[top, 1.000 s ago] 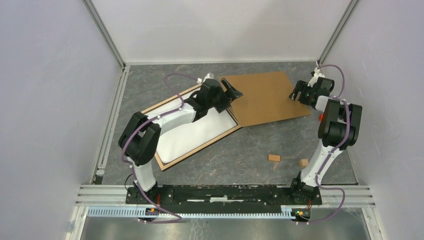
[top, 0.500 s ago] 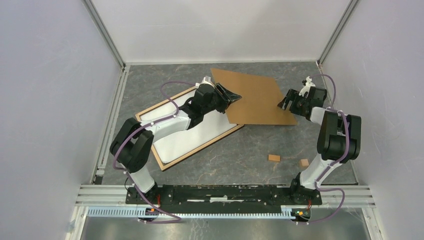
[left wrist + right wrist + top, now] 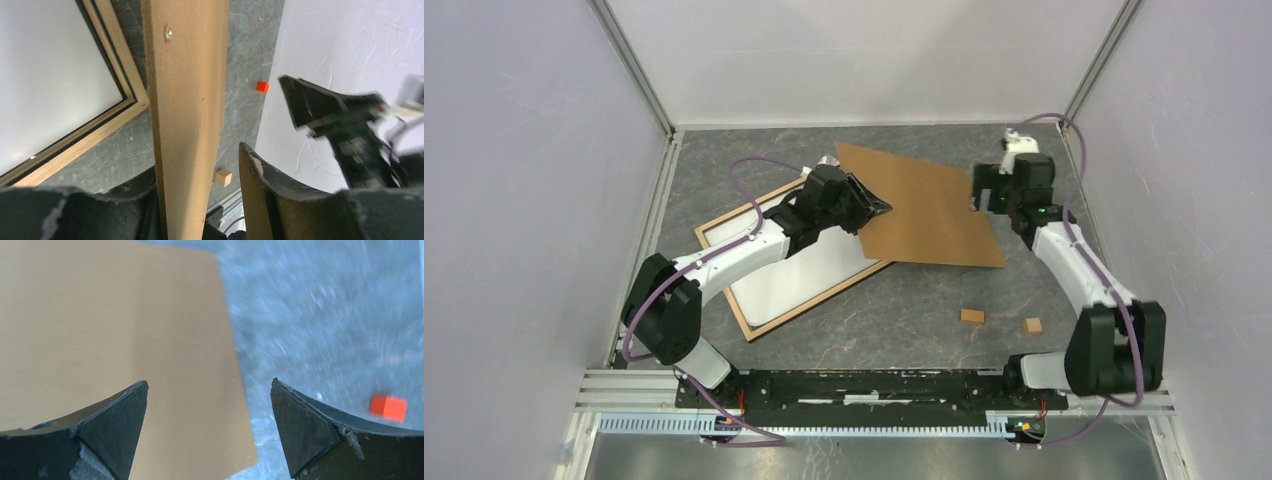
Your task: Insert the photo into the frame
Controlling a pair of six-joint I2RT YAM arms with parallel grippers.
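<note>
The frame point(image 3: 819, 301) lies flat on the table point(image 3: 904, 310), left of centre and under the left arm, light wood rim up. A white surface point(image 3: 809, 270) fills its opening; I can't tell whether it is the photo. The left gripper point(image 3: 869, 205) has the near-left edge of the brown backing board point(image 3: 934, 205) between its fingers. In the wrist view the board touches one finger and a gap shows to the other finger point(image 3: 255, 190), but the jaws are closed on the board and hold it up. The board overlaps the frame's far corner. The right gripper point(image 3: 986, 195) is spread wide over the board's right edge, one finger over board, one over table. Two small wooden blocks point(image 3: 971, 316) lie near the right arm, and a red cube point(image 3: 388, 407) sits on the table beyond the board.
</note>
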